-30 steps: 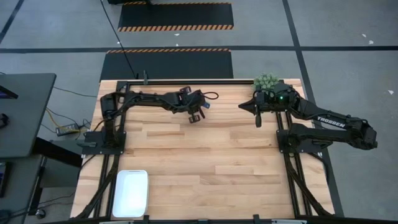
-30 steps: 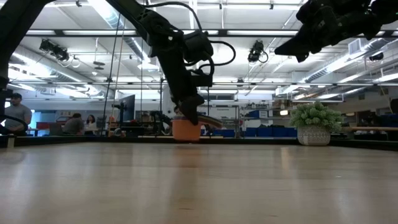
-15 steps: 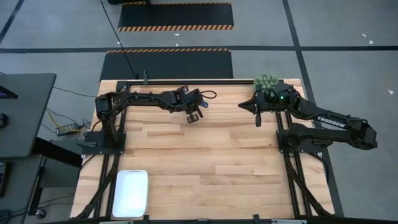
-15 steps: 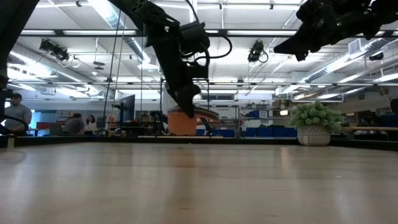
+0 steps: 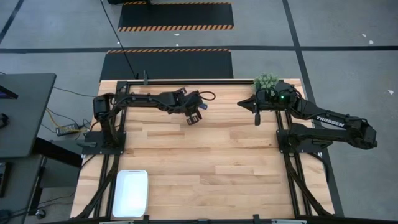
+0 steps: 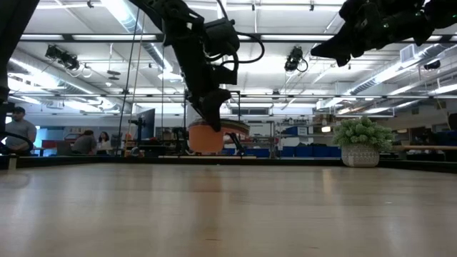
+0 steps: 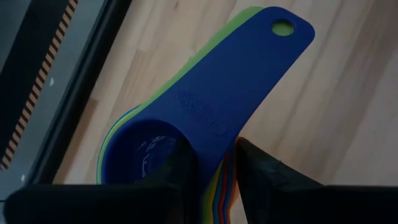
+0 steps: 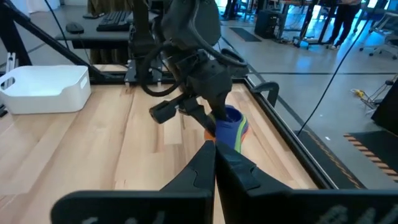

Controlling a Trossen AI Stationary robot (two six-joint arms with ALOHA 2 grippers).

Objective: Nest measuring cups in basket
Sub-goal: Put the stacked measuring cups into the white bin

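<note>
Gripping the stacked measuring cups [image 7: 205, 118] by their handles, the left pincer [image 5: 194, 116] holds them above the desk [image 5: 205, 155]'s far edge; right pincer [image 5: 256, 119] closed, empty; basket [image 5: 130, 193] near corner.

Robotics lab or test floor in a big open industrial hall. The wooden table [image 5: 205, 162] stands on grey concrete floor [image 5: 348, 43] with black mats edged in orange hazard stripes [image 5: 175, 27] on the far side. The low view shows a high ceiling with strip lights [image 6: 125, 18], exposed ducts, and cameras on overhead rails [image 6: 61, 56]. Far behind are desks with monitors, blue bins [image 6: 303, 151] and people standing at the far left [image 6: 20, 132]. The right wrist view shows a desk with a keyboard [image 8: 115, 20] and loose cables across the floor.
</note>
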